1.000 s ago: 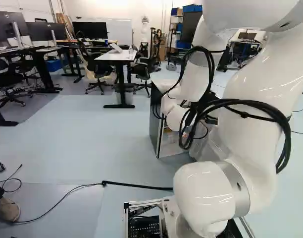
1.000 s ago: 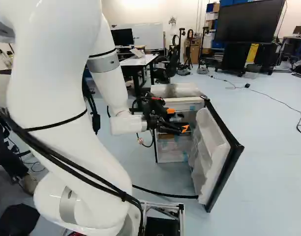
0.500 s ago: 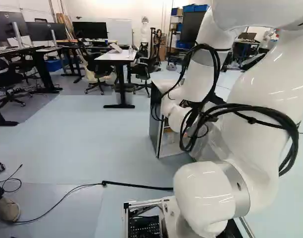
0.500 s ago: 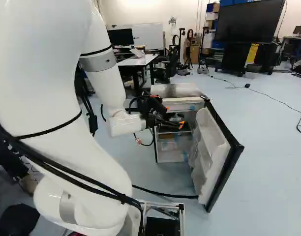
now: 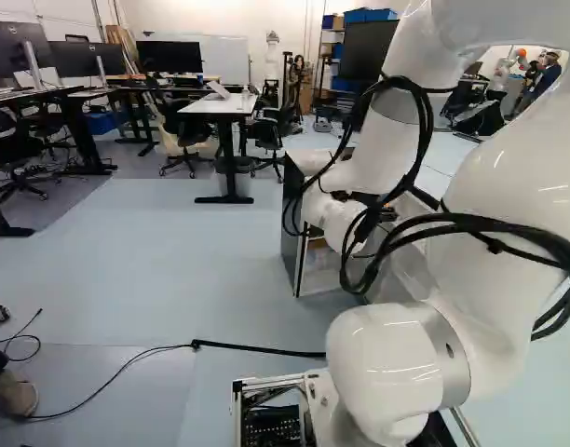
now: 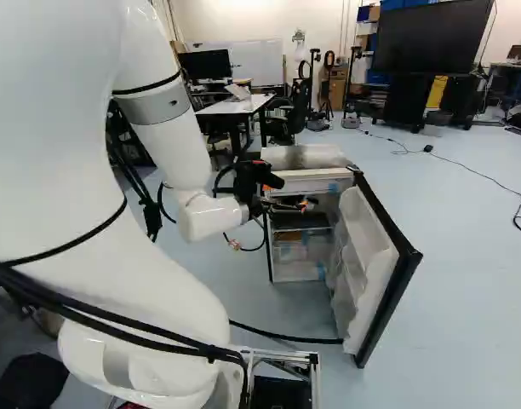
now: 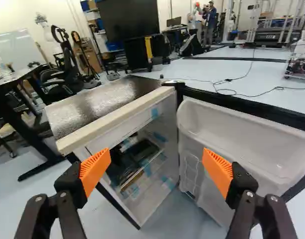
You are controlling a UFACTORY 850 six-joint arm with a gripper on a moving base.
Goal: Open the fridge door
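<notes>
Arm has drawn back; fridge door wide open.
Door unmoved, ahead of our released end effector, spread apart and gripping nothing. Opening looks done; we should back out slowly, wrist steady, clear of both, so nothing nudges it shut.

My arm runs out past the top of both base views and, in the left one, covers my hand and much of the fridge. In the right base view, my fingertips are too small for me to judge their gap. In the wrist view, the edge cuts off the far side of the fridge door, and my finger linkages too. The dark contents of the fridge are too dim for me to name.
</notes>
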